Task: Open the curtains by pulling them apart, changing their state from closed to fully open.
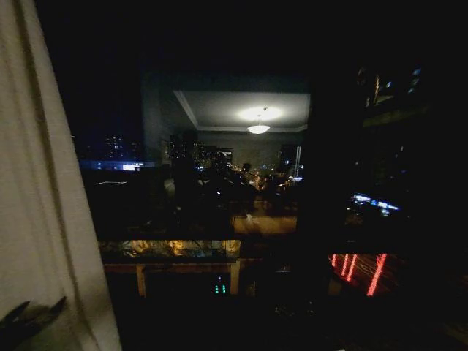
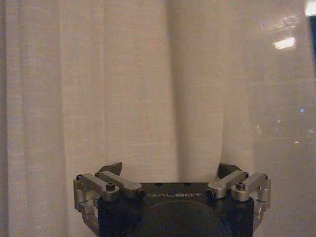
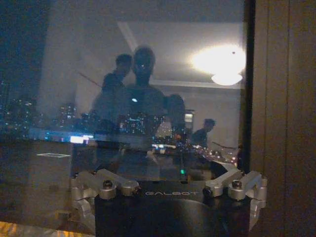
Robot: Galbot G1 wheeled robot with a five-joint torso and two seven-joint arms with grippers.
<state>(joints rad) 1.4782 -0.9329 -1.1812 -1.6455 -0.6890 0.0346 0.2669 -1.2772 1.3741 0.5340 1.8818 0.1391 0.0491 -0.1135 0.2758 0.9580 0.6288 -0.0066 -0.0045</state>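
Note:
One sheer cream-white curtain (image 1: 44, 190) hangs gathered at the left edge of the window, pleated from top to bottom. My left gripper (image 1: 29, 316) shows as a dark shape low against this panel. In the left wrist view the curtain (image 2: 123, 89) hangs close in front of the left gripper (image 2: 170, 170), which is open, its black fingertips (image 2: 112, 168) spread wide with a fold of fabric just ahead of them. My right gripper (image 3: 165, 173) is open and faces bare window glass (image 3: 123, 98), holding nothing.
The uncovered window (image 1: 234, 183) is dark, showing night city lights and reflections of a ceiling lamp (image 1: 258, 128) and the room. A dark brown vertical frame (image 3: 281, 118) borders the glass beside the right gripper. A low lit band shows in the window.

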